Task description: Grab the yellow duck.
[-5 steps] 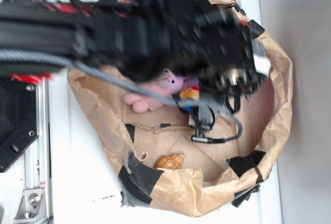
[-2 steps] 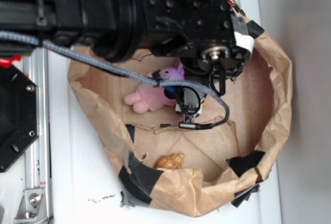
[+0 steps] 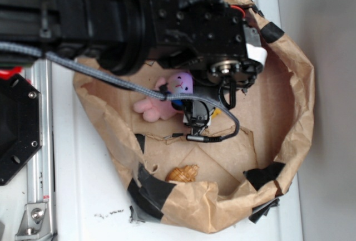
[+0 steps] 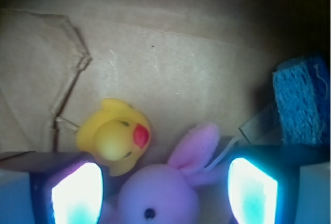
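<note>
- The yellow duck (image 4: 115,135) is being seen in the wrist view lying on the brown paper floor of the bag (image 3: 289,141), just beside the pink bunny (image 4: 160,195), its red beak turned toward the bunny's ear.
- In the exterior view the duck is being almost wholly hidden under the arm.
- The hand (image 4: 165,193) is being held wide apart above both toys, nothing being gripped; the bunny's head is lying between the two fingers (image 4: 77,193), while the duck is sitting near the inner edge of one finger.
- A brown ridged shell (image 3: 183,173) is lying well apart, near the bag's taped rim.
- The bag is resting on a white tabletop (image 3: 89,196).
</note>
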### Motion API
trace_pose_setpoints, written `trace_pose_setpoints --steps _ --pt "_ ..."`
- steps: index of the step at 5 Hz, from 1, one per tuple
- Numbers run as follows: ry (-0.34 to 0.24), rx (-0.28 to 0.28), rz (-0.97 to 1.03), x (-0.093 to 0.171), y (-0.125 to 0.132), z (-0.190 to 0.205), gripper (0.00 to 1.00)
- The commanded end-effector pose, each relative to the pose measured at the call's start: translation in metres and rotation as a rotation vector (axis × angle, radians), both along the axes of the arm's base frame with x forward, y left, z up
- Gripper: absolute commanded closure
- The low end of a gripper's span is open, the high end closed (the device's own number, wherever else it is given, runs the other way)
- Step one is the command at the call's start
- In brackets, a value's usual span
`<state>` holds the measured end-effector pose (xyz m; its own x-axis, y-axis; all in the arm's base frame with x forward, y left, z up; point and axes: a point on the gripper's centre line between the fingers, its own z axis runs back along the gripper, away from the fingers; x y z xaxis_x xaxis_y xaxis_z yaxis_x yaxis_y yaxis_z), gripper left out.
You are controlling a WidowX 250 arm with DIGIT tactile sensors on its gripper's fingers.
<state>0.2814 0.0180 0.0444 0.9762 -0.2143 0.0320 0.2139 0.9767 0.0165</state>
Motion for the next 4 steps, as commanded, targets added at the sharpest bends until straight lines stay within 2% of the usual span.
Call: trace_pose_setpoints --steps 1,2,4 --pt "-0.071 -0.004 0.002 0.008 0.002 0.017 0.00" --pt "-0.104 -0.022 0.005 0.008 0.003 0.030 0.00" --pt "-0.083 0.023 0.031 0.023 0.006 0.021 0.00"
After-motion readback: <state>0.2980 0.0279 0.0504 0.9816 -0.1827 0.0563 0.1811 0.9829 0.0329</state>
